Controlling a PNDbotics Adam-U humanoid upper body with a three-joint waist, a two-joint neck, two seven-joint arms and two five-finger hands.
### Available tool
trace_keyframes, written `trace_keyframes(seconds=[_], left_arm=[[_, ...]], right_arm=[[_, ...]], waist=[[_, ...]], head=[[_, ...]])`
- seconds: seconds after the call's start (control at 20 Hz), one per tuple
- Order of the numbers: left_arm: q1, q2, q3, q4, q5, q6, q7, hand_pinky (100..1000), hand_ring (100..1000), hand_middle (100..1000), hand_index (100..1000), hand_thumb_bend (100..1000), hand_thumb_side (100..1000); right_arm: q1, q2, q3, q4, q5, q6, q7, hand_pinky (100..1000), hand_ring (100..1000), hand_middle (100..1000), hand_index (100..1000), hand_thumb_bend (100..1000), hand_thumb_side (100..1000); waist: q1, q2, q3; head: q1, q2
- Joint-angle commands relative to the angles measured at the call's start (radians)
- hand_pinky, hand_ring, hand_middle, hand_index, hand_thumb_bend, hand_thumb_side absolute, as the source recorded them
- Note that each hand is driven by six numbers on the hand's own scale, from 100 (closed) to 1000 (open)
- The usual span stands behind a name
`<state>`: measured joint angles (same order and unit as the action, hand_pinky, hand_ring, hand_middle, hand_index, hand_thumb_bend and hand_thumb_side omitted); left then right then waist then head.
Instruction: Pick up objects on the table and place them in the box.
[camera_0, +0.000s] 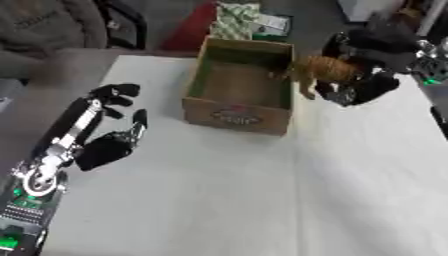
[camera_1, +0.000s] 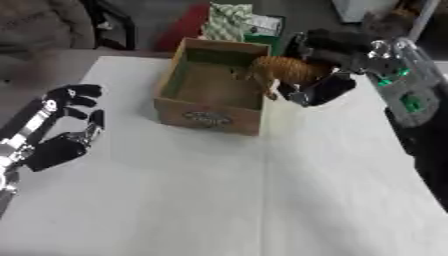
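Near the lower left, the left hand (camera_0: 109, 125) is held up above the white table (camera_0: 219, 200) with fingers spread and relaxed, thumb apart, holding nothing; its arm runs down to the bottom left corner. Well apart from it, farther back and toward the middle, stands the box (camera_0: 238, 116), open-topped cardboard, with a label on its near wall; nothing can be made out inside it. At the box's far right corner the right hand (camera_1: 328, 87) comes in from the upper right, fingers curled round a toy tiger (camera_1: 284, 70), orange with dark stripes. Tiger is held up off the table, body over the box's right rim, head toward the inside, legs hanging down just beside the right wall. Whether a leg touches the rim cannot be told. Past the box, beyond the table's far edge, a green-and-white patterned item (camera_0: 234, 20) and something red (camera_0: 194, 27) lie on the floor; both are blurred.
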<state>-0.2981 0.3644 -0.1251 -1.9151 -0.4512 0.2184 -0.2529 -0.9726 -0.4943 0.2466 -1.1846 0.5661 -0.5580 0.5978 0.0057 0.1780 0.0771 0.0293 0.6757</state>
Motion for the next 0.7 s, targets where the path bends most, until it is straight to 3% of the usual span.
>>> trace_keyframes(seconds=[0.05, 0.35, 0.7], left_arm=[[-0.025, -0.003, -0.012, -0.013, 0.010, -0.005, -0.004, 741, 815, 801, 895, 100, 510], [-0.059, -0.025, -0.046, -0.016, 0.024, -0.016, -0.022, 734, 810, 795, 891, 100, 512], [-0.109, -0.068, -0.104, -0.018, 0.047, -0.035, -0.062, 726, 802, 787, 885, 100, 525]], right_arm=[[-0.050, 0.013, -0.038, 0.050, 0.055, -0.110, 0.074, 608, 379, 320, 488, 100, 290], [-0.094, 0.076, -0.104, 0.180, 0.174, -0.089, -0.010, 603, 379, 320, 490, 100, 270], [-0.123, 0.135, -0.199, 0.343, 0.307, -0.024, -0.110, 588, 371, 313, 487, 100, 248]], waist=[[0.000, -0.016, 0.012], [0.001, -0.009, 0.073], [-0.002, -0.002, 0.157]], head=[[-0.021, -0.012], [-0.062, -0.032], [-0.110, -0.064]])
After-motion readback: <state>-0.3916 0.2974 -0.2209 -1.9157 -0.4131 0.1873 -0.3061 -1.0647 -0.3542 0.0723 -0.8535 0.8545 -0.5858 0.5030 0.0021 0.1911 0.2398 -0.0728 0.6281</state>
